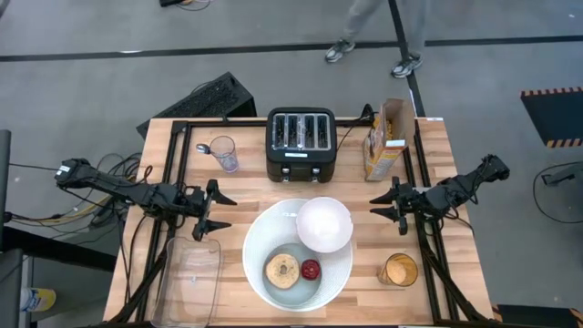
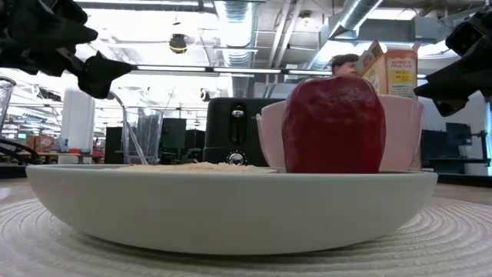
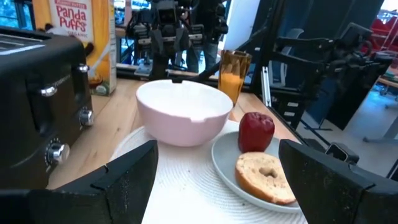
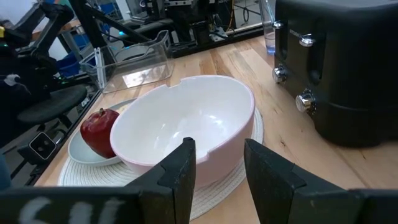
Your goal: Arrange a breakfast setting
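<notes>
A round white plate (image 1: 260, 239) lies on a woven mat (image 3: 180, 186) at the table's near middle. A toasted bagel half (image 1: 281, 270) and a small red apple (image 1: 311, 269) rest on the plate. An empty white bowl (image 1: 324, 224) stands at the plate's far right edge; whether it rests on the rim or the mat I cannot tell. A spoon (image 1: 202, 148) leans in a clear glass (image 1: 224, 153) at the far left. No cereal balls show. My left gripper (image 1: 221, 210) hovers open left of the plate. My right gripper (image 1: 375, 206) hovers open right of the bowl.
A black toaster (image 1: 301, 142) stands beyond the plate, with a cereal box (image 1: 387, 138) to its right. A glass of orange juice (image 1: 398, 271) is at the near right and a clear plastic tub (image 1: 191, 273) at the near left. A person's legs (image 1: 373, 36) show beyond the table.
</notes>
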